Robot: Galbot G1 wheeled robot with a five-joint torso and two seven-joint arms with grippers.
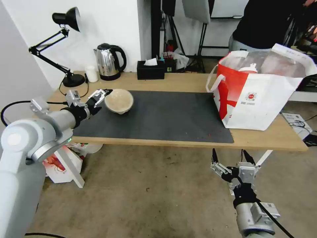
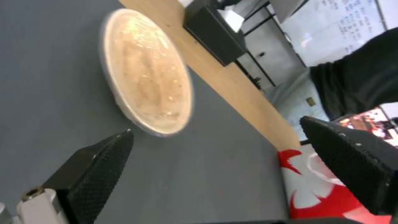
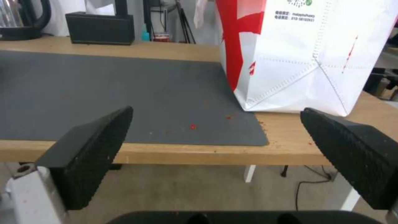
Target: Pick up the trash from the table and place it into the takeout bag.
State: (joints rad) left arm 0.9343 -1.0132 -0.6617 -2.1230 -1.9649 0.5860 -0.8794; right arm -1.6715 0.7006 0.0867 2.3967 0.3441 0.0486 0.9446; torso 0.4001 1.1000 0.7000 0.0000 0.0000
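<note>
A tan paper-like bowl [image 1: 119, 100] with a clear lid sits at the left end of the dark grey mat [image 1: 165, 115] on the light-wood table [image 1: 185, 81]. My left gripper [image 1: 101, 95] hovers open just left of it. In the left wrist view the bowl [image 2: 145, 71] lies just beyond the spread fingertips of the left gripper [image 2: 215, 126], not between them. The white and red takeout bag [image 1: 257, 96] stands open at the table's right end, with a white lid [image 1: 248, 68] showing inside. My right gripper [image 1: 231, 158] hovers open in front of the table's front edge, facing the bag [image 3: 298, 56].
Along the back edge stand a black desk lamp [image 1: 66, 19], a steel kettle [image 1: 109, 61], a small white cup [image 1: 91, 73] and a black tissue box [image 1: 150, 70]. A white-and-red carton [image 1: 59, 165] lies under the table's left end. Red crumbs [image 3: 192, 126] dot the mat.
</note>
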